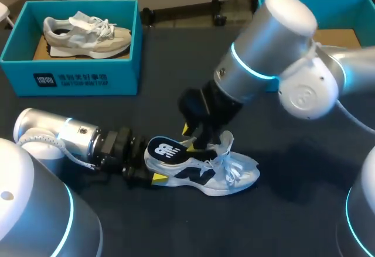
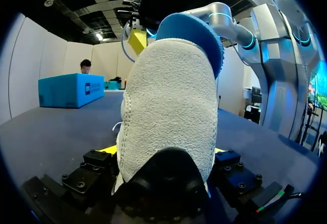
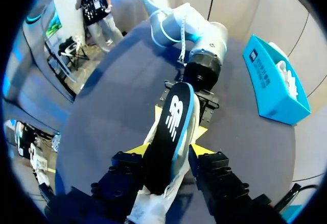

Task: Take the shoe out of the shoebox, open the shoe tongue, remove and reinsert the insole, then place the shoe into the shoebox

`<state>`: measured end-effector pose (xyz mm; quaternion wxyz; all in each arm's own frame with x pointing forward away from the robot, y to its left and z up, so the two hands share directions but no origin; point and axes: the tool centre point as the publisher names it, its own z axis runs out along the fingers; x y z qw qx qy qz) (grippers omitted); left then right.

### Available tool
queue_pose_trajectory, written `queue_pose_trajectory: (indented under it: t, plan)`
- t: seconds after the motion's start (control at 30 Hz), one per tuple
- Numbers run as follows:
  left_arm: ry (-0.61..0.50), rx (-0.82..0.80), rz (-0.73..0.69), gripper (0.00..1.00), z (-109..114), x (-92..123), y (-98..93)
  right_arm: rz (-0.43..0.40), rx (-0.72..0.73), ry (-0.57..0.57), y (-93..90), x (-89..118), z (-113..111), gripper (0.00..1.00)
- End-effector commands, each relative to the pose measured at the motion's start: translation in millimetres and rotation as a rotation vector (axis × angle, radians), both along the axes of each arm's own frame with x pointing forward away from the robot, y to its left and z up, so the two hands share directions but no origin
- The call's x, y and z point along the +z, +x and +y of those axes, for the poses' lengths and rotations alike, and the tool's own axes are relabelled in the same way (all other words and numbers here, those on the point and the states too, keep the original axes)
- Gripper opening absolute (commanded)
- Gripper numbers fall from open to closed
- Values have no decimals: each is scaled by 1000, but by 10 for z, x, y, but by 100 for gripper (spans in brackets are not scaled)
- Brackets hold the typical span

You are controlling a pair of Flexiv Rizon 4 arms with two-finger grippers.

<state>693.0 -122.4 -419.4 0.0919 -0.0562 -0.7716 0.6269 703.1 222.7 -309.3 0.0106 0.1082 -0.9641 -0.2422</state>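
Note:
A white and grey shoe (image 1: 225, 172) with a navy side mark lies on its sole mid-table, toe pointing right. A black insole (image 1: 169, 150) with a blue edge and white logo sticks up out of its opening. My left gripper (image 1: 151, 174) comes in from the left, its wide jaws closed on the shoe's heel (image 2: 168, 112), which fills the left wrist view. My right gripper (image 1: 196, 140) comes down from above at the tongue. In the right wrist view the insole (image 3: 171, 127) runs between the right gripper's (image 3: 168, 150) yellow tips.
A blue shoebox (image 1: 70, 78) at the back left holds a second pale shoe (image 1: 88, 34). Another blue box (image 1: 351, 5) stands at the back right, partly hidden by my right arm. Dark table surface stretches in front of and to the right of the shoe.

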Motion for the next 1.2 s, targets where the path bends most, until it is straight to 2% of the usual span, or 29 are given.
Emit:
queue_pose_trajectory:
  t: [0.03,0.5,0.57,0.67,0.9,0.93,1.0,1.03,1.2]
  plan:
    - [1,2,-1,0,1,-7,5,33,21,2,74,-110,112,44]
    - [1,2,-1,0,1,-7,5,76,23,-1,95,-156,158,36]
    - [1,2,-1,0,1,-7,5,77,19,-4,99,-150,159,29]
    - [1,2,-1,0,1,-7,5,80,10,-8,107,-145,153,0]
    - [1,2,-1,0,1,-7,5,77,6,-17,121,-69,137,0]
    - [1,2,-1,0,1,-7,5,78,10,-18,125,-61,138,3]
    - [1,2,-1,0,1,-7,5,80,17,-17,134,-40,145,30]
    - [1,2,-1,0,1,-7,5,84,31,-7,140,-34,149,36]
    - [1,2,-1,0,1,-7,5,127,73,8,177,-68,193,39]
